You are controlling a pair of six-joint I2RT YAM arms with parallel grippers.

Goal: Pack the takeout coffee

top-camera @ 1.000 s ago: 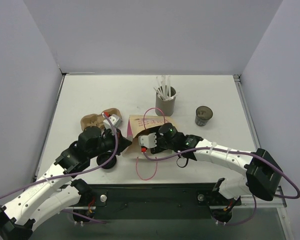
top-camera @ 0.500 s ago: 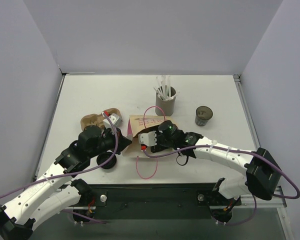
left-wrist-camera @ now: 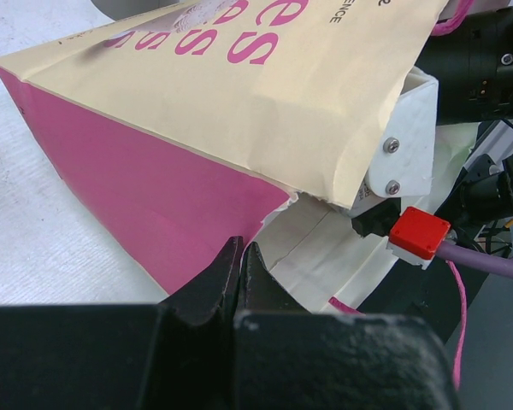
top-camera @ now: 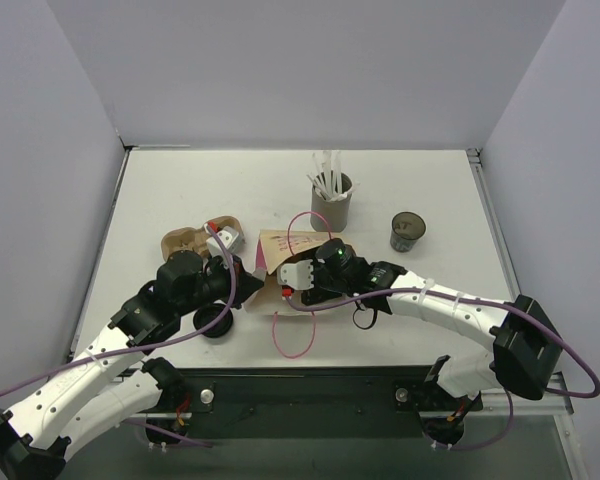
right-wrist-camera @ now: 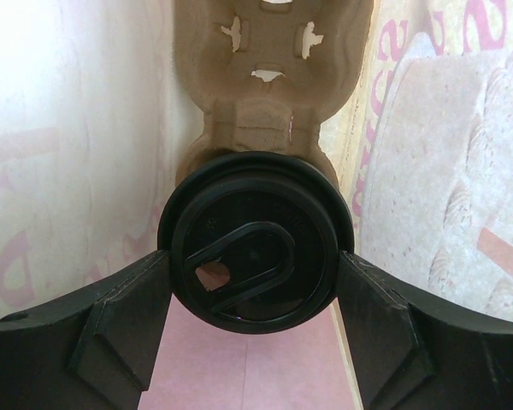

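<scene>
The takeout coffee [top-camera: 407, 231] shows in the right wrist view. It is a cup with a black lid, and what is inside it is hidden. The front of the right gripper [right-wrist-camera: 252, 260] is buried in the mouth of the paper bag [left-wrist-camera: 239, 94], so from above only its back part shows. In the wrist view its fingers [right-wrist-camera: 120, 325] stand wide on either side of the lidded cup [right-wrist-camera: 255, 231]. The black lid covers their tips and the cup's body, so I cannot tell whether they clasp the cup or have let go. The left gripper [left-wrist-camera: 241, 252] is clenched, with its tips against the lower edge of the bag's pink side by the torn opening. Whether paper is pinched between them I cannot tell.

The coffee is in the paper bag, between the right gripper's fingers. It is in front of the straw holder [top-camera: 331, 208], which stands behind the bag.

Inside the bag, the lidded cup sits at the near end of a cardboard carrier [right-wrist-camera: 269, 94]. Another carrier [top-camera: 185, 241] lies on the table left of the bag. A loose black lid [top-camera: 216, 322] lies by the left arm, and the bag's pink cord [top-camera: 295, 345] loops over the table.
</scene>
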